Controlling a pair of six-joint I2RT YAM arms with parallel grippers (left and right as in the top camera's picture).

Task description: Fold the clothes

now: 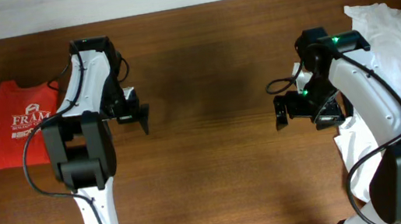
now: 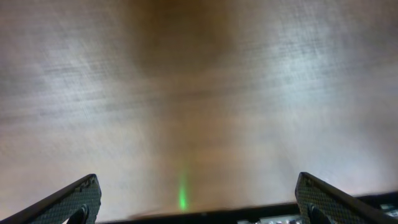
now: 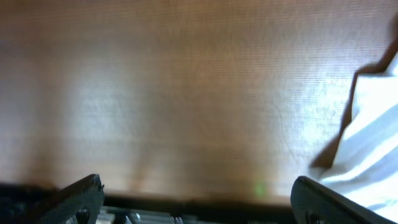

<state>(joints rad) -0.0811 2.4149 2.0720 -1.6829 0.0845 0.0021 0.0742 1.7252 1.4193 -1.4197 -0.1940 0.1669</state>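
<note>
Orange-red T-shirt lies folded flat at the far left of the bench, "FRAM" print facing up. Left arm stands just beside the shirt, on its right, and overlaps its edge. Left jaws point toward bench centre, away from the shirt, wide open with nothing in them. Left wrist view: fingertips in the bottom corners, only bare wood between. White T-shirts are a crumpled heap at the right end of the bench, partly under the right arm. Right jaws are just left of the heap, facing centre, spread wide and holding nothing. Right wrist view: fingertips far apart, bare bench between. White T-shirts show at the right edge, outside the jaws, near one fingertip. Cannot tell if they touch it.
</note>
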